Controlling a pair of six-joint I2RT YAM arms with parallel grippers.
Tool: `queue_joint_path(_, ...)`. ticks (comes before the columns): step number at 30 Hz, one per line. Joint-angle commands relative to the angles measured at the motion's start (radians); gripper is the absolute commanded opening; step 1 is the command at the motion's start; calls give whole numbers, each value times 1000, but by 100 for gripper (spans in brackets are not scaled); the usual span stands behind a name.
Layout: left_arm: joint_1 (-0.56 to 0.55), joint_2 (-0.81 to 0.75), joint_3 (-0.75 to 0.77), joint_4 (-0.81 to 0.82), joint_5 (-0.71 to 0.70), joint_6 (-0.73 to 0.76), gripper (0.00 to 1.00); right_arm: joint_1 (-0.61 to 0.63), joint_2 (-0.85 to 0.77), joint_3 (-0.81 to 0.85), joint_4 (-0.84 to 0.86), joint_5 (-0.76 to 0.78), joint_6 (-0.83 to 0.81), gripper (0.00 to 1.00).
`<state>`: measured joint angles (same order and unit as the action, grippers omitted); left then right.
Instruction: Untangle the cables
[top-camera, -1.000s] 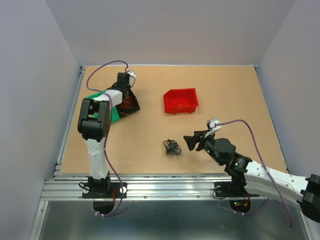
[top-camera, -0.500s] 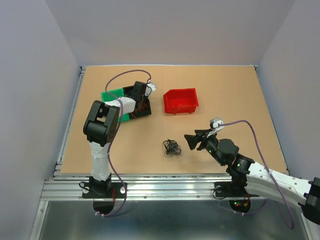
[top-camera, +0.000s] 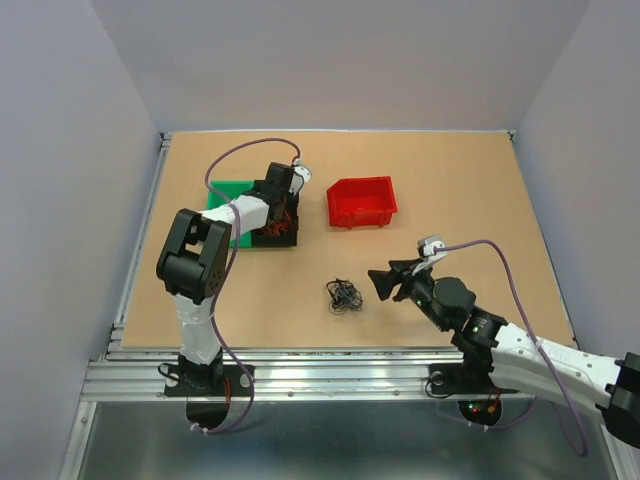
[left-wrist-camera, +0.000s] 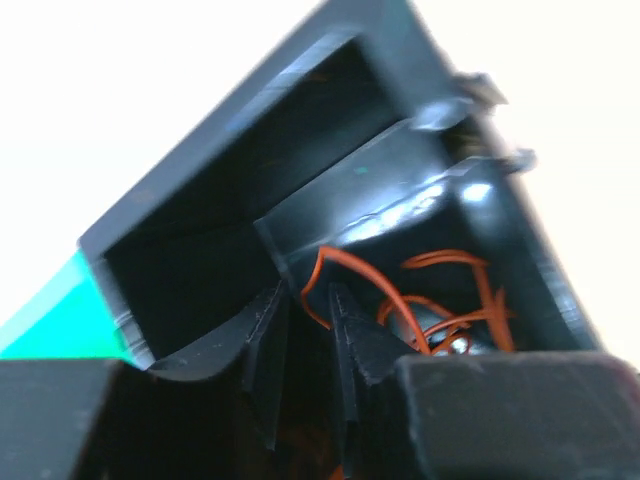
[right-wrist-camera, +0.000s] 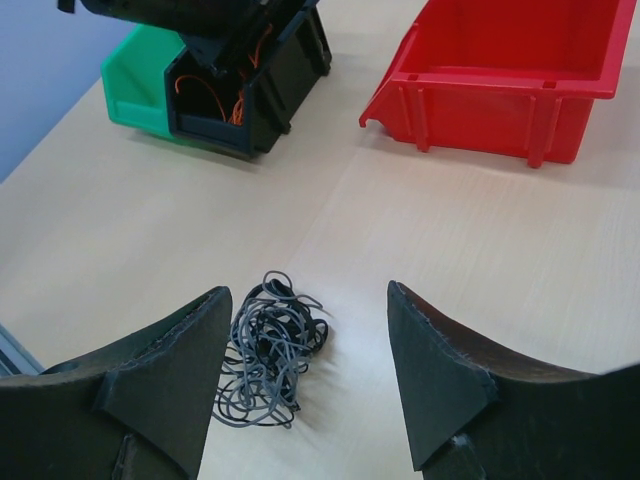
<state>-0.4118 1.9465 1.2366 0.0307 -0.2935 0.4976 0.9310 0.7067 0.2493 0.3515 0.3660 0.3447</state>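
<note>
A small knot of black and grey cables (top-camera: 344, 295) lies on the table; in the right wrist view (right-wrist-camera: 270, 350) it sits just ahead of the left finger. My right gripper (top-camera: 380, 281) (right-wrist-camera: 308, 292) is open and empty, just right of the knot and not touching it. Orange cables (left-wrist-camera: 440, 300) (right-wrist-camera: 215, 95) lie curled inside a black bin (top-camera: 283, 232) (right-wrist-camera: 275, 85). My left gripper (top-camera: 278, 205) (left-wrist-camera: 305, 295) reaches into that bin. Its jaws are slightly open and opening, and an orange strand loops between the tips.
A green bin (top-camera: 228, 192) (right-wrist-camera: 140, 80) stands against the black bin's left side. A red bin (top-camera: 361, 202) (right-wrist-camera: 500, 90), with nothing showing inside, stands right of them. A metal rail (top-camera: 300, 375) runs along the near table edge.
My left gripper has swung right and slightly nearer, taking the black bin and the green bin with it. The right gripper and the knot have hardly moved.
</note>
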Motion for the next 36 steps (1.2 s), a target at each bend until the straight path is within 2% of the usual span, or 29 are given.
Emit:
queue_joint_path(1, 5, -113, 10, -29, -12, -48, 36, 5, 7, 21, 41, 1, 2, 69)
queue_joint_path(4, 8, -118, 47, -118, 68, -71, 44, 5, 10, 22, 41, 2, 2, 69)
queue_joint_path(9, 19, -129, 72, -184, 103, -83, 50, 5, 4, 19, 41, 1, 4, 69)
queue_joint_path(16, 36, -132, 124, -298, 177, -73, 54, 5, 7, 21, 41, 1, 4, 69)
queue_joint_path(24, 93, -234, 118, -278, 329, -90, 58, 5, 23, 27, 43, 1, 4, 69)
queue_joint_path(26, 93, -245, 113, -272, 358, -96, 62, 5, 28, 28, 44, 1, 4, 69)
queue_joint_path(30, 93, -282, 66, -236, 361, -93, 70, 5, 28, 28, 44, 2, 5, 69)
queue_joint_path(36, 94, -333, 34, -236, 318, -91, 71, 3, 28, 28, 46, 2, 2, 69)
